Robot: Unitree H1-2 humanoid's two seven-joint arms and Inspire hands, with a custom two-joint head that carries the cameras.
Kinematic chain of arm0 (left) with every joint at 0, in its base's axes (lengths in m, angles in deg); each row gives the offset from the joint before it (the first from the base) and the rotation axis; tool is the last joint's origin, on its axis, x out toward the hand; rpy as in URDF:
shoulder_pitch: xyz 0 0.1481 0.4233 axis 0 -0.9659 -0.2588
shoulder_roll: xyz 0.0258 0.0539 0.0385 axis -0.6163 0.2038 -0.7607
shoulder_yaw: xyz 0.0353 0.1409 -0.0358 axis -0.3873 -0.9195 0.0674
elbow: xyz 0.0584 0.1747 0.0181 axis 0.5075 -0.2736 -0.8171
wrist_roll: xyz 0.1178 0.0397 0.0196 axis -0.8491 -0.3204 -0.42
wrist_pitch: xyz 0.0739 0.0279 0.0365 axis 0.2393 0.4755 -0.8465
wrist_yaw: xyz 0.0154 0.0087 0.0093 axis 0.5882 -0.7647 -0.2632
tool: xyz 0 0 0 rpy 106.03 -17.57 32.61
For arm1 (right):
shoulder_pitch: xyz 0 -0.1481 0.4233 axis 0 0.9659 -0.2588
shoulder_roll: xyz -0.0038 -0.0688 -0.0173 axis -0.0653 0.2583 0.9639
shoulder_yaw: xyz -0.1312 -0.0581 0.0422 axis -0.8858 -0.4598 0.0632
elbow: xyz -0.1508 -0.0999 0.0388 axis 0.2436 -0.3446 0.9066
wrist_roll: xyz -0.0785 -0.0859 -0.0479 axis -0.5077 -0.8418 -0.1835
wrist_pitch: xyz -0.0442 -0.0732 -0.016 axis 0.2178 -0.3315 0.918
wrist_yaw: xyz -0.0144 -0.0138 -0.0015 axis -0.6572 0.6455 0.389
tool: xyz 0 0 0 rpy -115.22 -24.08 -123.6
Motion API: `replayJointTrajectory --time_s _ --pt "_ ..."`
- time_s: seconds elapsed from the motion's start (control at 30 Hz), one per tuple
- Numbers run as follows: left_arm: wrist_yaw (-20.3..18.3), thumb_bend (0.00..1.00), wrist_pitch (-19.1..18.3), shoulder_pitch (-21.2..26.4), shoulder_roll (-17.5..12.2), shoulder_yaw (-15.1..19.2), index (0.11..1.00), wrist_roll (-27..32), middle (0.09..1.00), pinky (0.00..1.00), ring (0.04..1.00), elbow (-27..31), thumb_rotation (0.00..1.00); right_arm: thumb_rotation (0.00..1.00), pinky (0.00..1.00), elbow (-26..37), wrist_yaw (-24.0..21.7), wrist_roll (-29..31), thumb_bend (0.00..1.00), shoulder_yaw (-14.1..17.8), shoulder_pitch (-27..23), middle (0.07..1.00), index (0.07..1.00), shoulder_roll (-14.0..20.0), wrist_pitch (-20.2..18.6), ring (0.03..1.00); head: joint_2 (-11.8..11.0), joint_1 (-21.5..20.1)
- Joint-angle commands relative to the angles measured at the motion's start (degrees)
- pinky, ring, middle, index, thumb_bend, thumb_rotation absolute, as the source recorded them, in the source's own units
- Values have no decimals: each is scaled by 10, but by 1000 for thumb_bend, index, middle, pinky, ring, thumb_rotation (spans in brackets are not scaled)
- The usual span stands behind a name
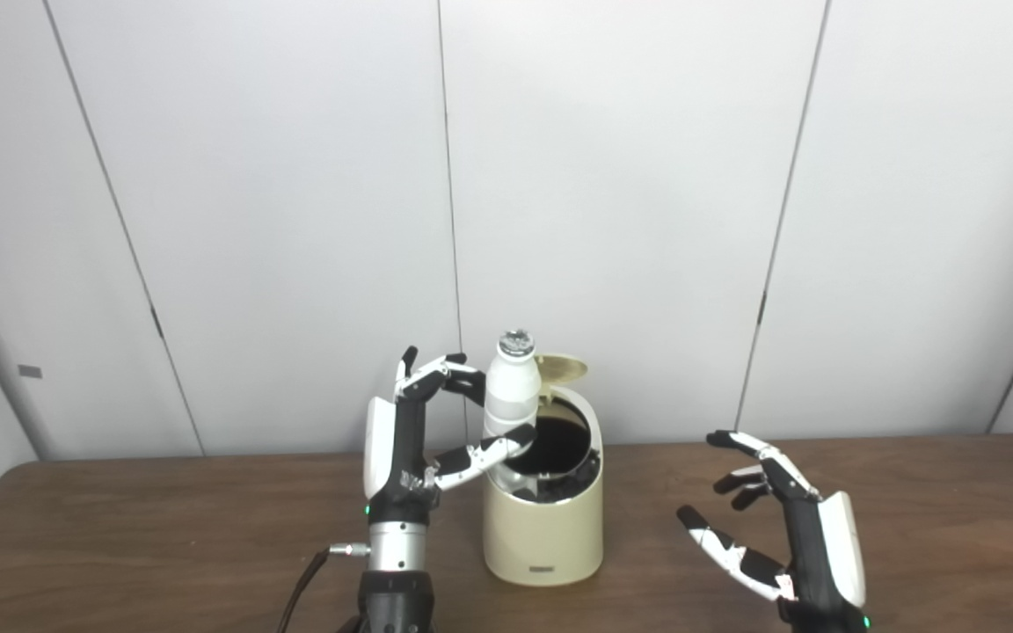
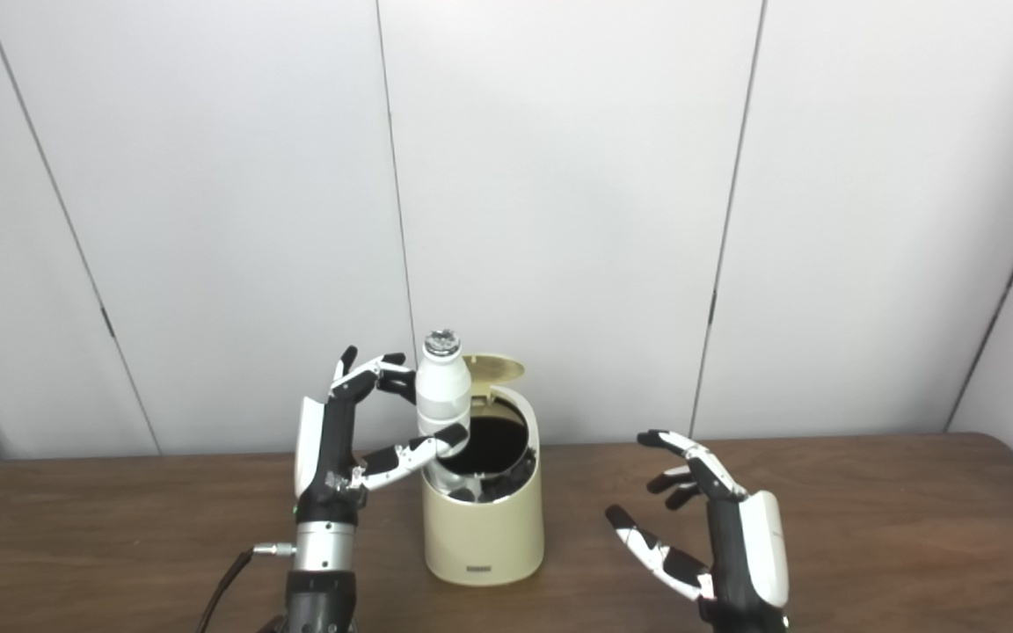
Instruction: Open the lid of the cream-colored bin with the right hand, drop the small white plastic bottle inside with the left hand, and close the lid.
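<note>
Now, lid [image 1: 561, 366] up on the cream-colored round bin [image 1: 544, 532], the left hand [image 1: 419, 440] pinches the small white plastic bottle [image 1: 511, 387] above its opening, ready to release; the right hand [image 1: 770, 527] hovers empty, fingers [image 1: 739, 442] spread.

Left hand [image 1: 405, 444] clenched, right hand [image 1: 779, 527] spread

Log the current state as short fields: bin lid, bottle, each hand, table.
bin: cream-colored bin, upright on the table
lid: lid raised at the back, opening exposed
bottle: small white plastic bottle, upright, over the opening's left edge
left hand: left hand shut on the bottle
right hand: right hand open, right of the bin, touching nothing
</note>
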Motion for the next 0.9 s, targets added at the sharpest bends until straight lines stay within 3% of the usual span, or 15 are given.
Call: replayJointTrajectory --time_s 0.0,0.1,0.3,0.4,0.53,0.63,0.73,0.87 --pt "2 525 14 39 2 3 479 -1 481 1000 772 11 0 212 344 14 10 -3 328 -1 -21 750 702 -2 13 472 1 -2" --pt "3 523 14 40 5 5 505 1 464 1000 759 9 0 235 276 18 9 -4 322 -1 -21 753 705 -5 9 393 0 -4" --pt "1 523 14 43 9 4 507 4 462 1000 756 3 0 240 310 11 14 -3 333 -1 -23 749 703 -6 17 453 0 -7" --pt "-1 523 14 45 12 5 504 10 464 1000 755 -2 0 261 372 17 11 -4 333 -2 -22 748 700 -7 13 515 0 -8" --pt "-5 524 14 47 16 9 504 18 465 1000 750 -12 0 249 275 21 8 -2 325 -2 -20 755 705 -8 11 401 0 -10" --pt "-14 524 14 46 19 13 498 23 469 1000 755 -16 0 236 319 25 8 -3 327 -2 -20 750 702 -9 9 460 2 -11" --pt "-22 525 14 44 22 19 482 29 480 1000 763 -20 0 245 275 31 4 -4 323 -2 -18 756 705 -11 2 388 4 -11" --pt "-39 525 14 41 26 26 472 42 486 1000 771 -21 0 249 305 35 2 -4 325 -1 -17 754 703 -12 1 438 5 -12"
